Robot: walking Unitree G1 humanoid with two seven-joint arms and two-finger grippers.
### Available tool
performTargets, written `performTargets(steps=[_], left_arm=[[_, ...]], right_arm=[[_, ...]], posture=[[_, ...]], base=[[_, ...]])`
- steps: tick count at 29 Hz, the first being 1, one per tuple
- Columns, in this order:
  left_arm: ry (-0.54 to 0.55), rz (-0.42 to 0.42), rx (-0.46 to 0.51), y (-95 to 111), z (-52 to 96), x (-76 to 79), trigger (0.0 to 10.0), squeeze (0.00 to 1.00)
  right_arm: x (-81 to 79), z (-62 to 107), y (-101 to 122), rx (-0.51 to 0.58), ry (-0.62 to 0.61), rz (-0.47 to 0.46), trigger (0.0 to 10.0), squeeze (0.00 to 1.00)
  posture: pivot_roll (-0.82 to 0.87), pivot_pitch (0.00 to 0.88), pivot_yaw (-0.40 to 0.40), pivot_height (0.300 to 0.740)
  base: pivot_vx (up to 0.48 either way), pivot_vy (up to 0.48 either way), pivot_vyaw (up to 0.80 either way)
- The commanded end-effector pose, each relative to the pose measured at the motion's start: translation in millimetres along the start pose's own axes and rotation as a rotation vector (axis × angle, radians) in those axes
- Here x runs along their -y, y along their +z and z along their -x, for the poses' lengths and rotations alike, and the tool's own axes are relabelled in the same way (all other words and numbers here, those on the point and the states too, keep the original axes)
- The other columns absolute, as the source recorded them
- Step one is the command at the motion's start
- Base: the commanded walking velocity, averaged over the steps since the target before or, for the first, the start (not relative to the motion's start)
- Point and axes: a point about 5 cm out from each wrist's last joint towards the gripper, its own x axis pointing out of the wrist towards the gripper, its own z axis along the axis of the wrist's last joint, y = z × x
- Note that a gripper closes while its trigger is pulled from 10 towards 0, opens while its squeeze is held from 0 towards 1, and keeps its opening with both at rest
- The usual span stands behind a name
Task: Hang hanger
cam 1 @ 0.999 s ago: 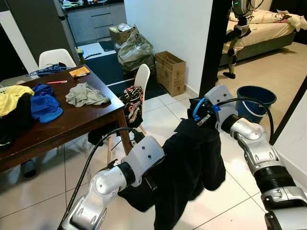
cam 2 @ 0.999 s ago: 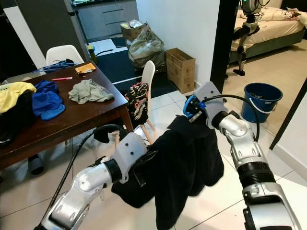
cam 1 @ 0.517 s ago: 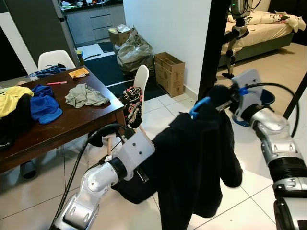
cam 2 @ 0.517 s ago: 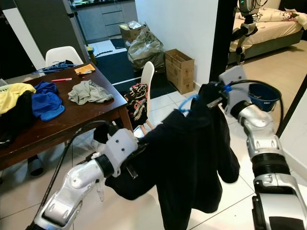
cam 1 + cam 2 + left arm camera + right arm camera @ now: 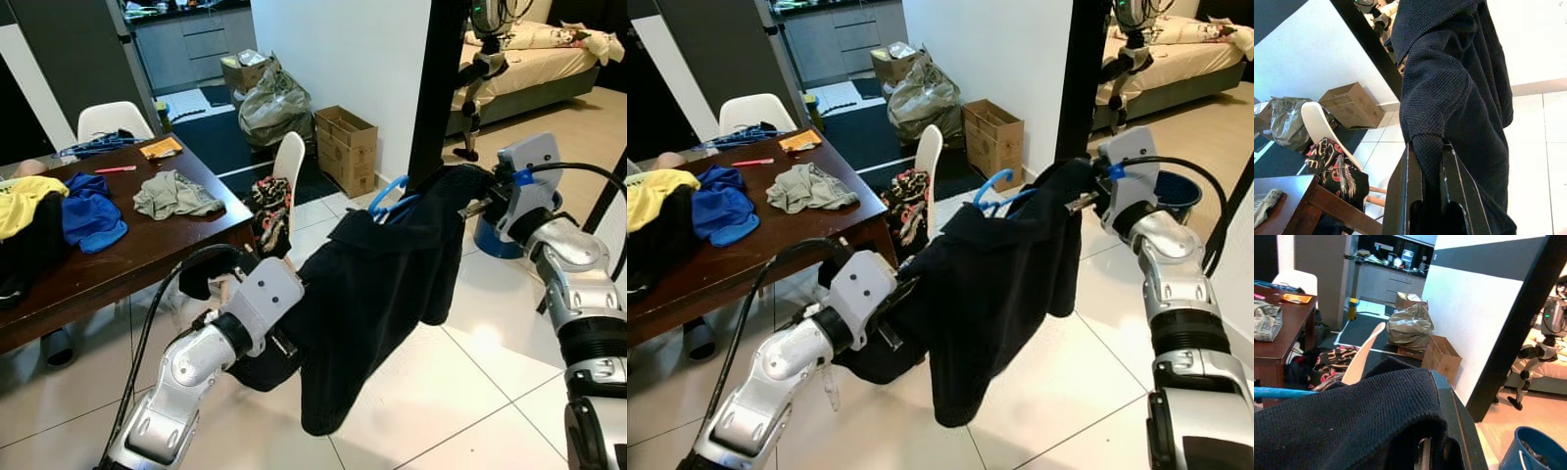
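step: carrying black garment (image 5: 372, 284) on blue hanger (image 5: 389, 199), nowhere hung yet
left gripper (image 5: 1426, 147): pinching a garment fold, closed
right gripper (image 5: 1080, 201): holding garment's shoulder end, finger gap hidden
next: probably finding a rail and hooking hanger

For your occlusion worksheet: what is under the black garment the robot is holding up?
A blue hanger pokes out at the black garment collar; the rest of it is covered.

Bright, even indoor light; sharp frames with some glare on the floor tiles.

Two silver jointed arms, black ribbed cuffs, looping black cables, white wrist housings, blue clip at right wrist.
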Motion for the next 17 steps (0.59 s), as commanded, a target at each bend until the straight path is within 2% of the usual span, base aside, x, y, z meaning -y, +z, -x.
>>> performTargets(steps=[1,2,4,7,8,10,11,13,14,16,17], left_arm=[[0.009,0.000,0.029,4.5,0.2,-3.3,10.0,0.00],[0.001,0.012,0.034,4.9,0.3,-2.4,10.0,0.00],[-0.020,0.033,0.042,6.1,-0.3,0.9,10.0,0.00],[-0.023,0.034,0.043,6.3,-0.6,1.8,10.0,0.00],[-0.025,0.038,0.044,6.3,-1.0,2.5,10.0,0.00],[-0.025,0.038,0.044,6.3,-1.0,2.5,10.0,0.00],[-0.026,0.036,0.040,5.3,-1.7,3.1,10.0,0.00],[-0.026,0.036,0.040,5.3,-1.7,3.1,10.0,0.00],[-0.027,0.036,0.040,4.9,-2.2,3.2,10.0,0.00],[-0.024,0.034,0.042,5.0,-3.1,2.0,10.0,0.00],[-0.024,0.034,0.042,5.0,-3.1,2.0,10.0,0.00]], right_arm=[[6.3,-2.2,10.8,0.063,-0.025,-0.019,0.0,0.00],[7.2,-2.4,12.9,0.085,-0.026,-0.035,0.0,0.00],[-5.8,-4.2,22.5,0.182,0.071,-0.115,0.0,0.00],[-12.0,-4.1,26.4,0.221,0.120,-0.145,0.0,0.00],[-20.1,-3.4,31.8,0.267,0.186,-0.191,0.0,0.00],[-20.1,-3.4,31.8,0.267,0.186,-0.191,0.0,0.00],[-28.0,-2.4,36.3,0.303,0.253,-0.235,0.0,0.00],[-28.0,-2.4,36.3,0.303,0.253,-0.235,0.0,0.00],[-36.4,-1.1,39.0,0.320,0.324,-0.263,0.0,0.00],[-55.1,3.8,36.8,0.305,0.468,-0.248,0.0,0.00],[-55.1,3.8,36.8,0.305,0.468,-0.248,0.0,0.00]], posture=[[-0.01,0.000,0.049,0.740],[-0.01,0.000,0.049,0.740],[-0.02,0.000,0.056,0.740],[-0.02,0.000,0.056,0.740],[-0.02,0.000,0.054,0.740],[-0.02,0.000,0.054,0.740],[-0.02,0.000,0.054,0.740],[-0.02,0.000,0.054,0.740],[-0.02,0.000,0.055,0.740],[-0.02,0.000,0.057,0.740],[-0.02,0.000,0.057,0.740]], base=[[0.000,0.000,0.00],[0.000,0.000,0.00],[0.000,0.000,0.00],[0.000,0.000,0.00],[0.000,0.000,0.00],[0.000,0.000,0.00],[0.000,0.000,0.00],[0.000,0.000,0.00],[0.000,0.000,0.00],[0.000,0.000,0.00],[0.000,0.000,0.00]])
